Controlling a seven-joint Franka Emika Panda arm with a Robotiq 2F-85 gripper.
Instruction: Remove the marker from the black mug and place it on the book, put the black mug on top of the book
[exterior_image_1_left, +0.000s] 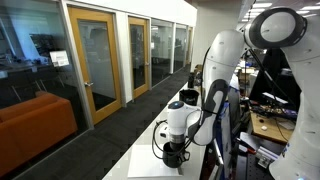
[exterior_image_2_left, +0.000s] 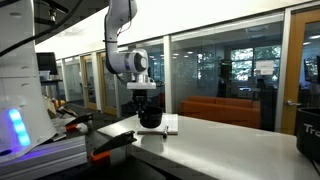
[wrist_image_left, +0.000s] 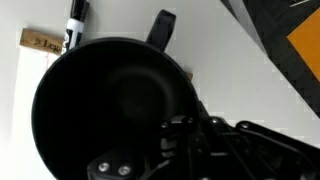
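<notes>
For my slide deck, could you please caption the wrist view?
Wrist camera looking down into the squat black mug, with the black-capped marker lying outside it on a white surface.

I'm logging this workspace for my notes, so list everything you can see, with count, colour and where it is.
black mug: one, black, held above the white surface in the gripper.
marker: one, black and white, lying outside the mug, below it.
book's binding strip: one, tan, under the marker.
book: one, white, flat on the table below the mug.
table: one, white, long.
sofa: one, orange, behind the glass wall.
arm: one, white, reaching down from above.
gripper: one, black, nearly shut, holding the mug.
</notes>
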